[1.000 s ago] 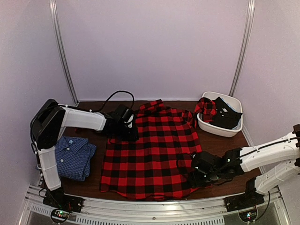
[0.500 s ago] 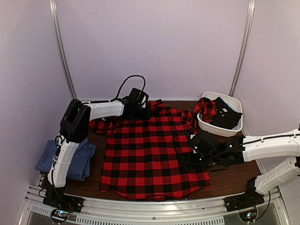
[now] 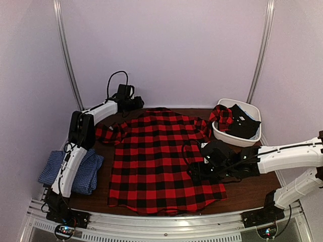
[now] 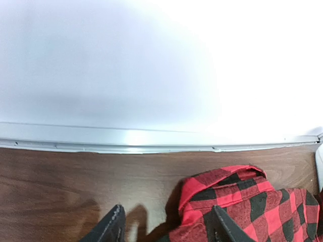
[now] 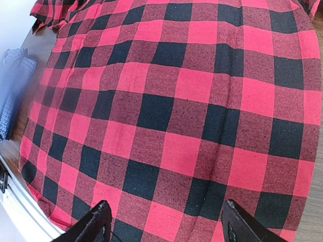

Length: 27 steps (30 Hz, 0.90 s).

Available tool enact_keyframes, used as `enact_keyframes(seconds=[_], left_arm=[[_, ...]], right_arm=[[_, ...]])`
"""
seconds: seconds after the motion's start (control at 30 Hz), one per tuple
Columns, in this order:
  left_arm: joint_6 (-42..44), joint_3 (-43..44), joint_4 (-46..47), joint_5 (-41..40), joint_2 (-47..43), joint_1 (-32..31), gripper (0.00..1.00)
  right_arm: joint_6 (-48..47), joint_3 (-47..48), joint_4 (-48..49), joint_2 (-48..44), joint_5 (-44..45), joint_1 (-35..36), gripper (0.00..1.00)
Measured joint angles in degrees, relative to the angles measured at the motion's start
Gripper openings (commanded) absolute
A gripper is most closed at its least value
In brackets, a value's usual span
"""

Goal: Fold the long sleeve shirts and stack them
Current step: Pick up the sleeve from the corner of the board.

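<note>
A: Room and surface?
B: Closed in by pale walls (image 3: pixel 161 50) at rear and both sides, with slanted metal posts (image 3: pixel 65 55) in the corners. Below, a dark wood table (image 3: pixel 247 194), bounded at the near edge by an aluminium rail (image 3: pixel 166 222).
A: Items, largest first?
B: Red-and-black plaid shirt (image 3: pixel 161 161): spread flat over mid-table, collar toward rear wall, hem toward rail, one sleeve (image 3: pixel 107 133) out to the left. Blue check shirt (image 3: pixel 91 169): folded, near-left corner, partly hidden under the left arm, apart from the plaid. White tub (image 3: pixel 233 139): far right, loaded with plaid and black cloth.
A: Claws?
B: Left gripper (image 4: pixel 166 229): parted at the jaws, nothing between, raised at rear table edge just beyond the collar. Right gripper (image 5: pixel 166 222): spread wide, nothing clamped, over right-centre of the plaid.
A: Changes against one second earlier?
B: Left gripper: formerly low at the plaid's left shoulder, now up by rear wall. Sleeve: formerly hidden under the arm, now laid out in view. Right gripper: formerly at lower-right hem, now further in. Blue shirt and tub: same positions.
</note>
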Motion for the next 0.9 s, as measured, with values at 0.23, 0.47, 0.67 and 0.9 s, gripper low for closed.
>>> enact_keyframes(seconds=[0.23, 0.47, 0.67, 0.9], left_arm=[[0.55, -5.73, 0.02, 1.64, -3.98, -0.44, 0.60], [0.92, -24.98, -1.49, -0.20, -21.92, -1.14, 0.59], [0.81, -43.56, -1.36, -6.16, -41.27, 1.68, 0.60], [-0.55, -62.34, -2.03, -9.33, -52.59, 11.96, 0.60]], right_arm=[[-0.66, 0.55, 1.11, 2.27, -0.09, -0.07, 0.76], [-1.95, 1.03, 2.60, 2.99, -0.04, -1.31, 0.76], [-3.93, 1.36, 4.24, 3.04, -0.11, -3.56, 0.76], [-6.64, 2.84, 5.62, 3.41, -1.29, -5.66, 0.76]])
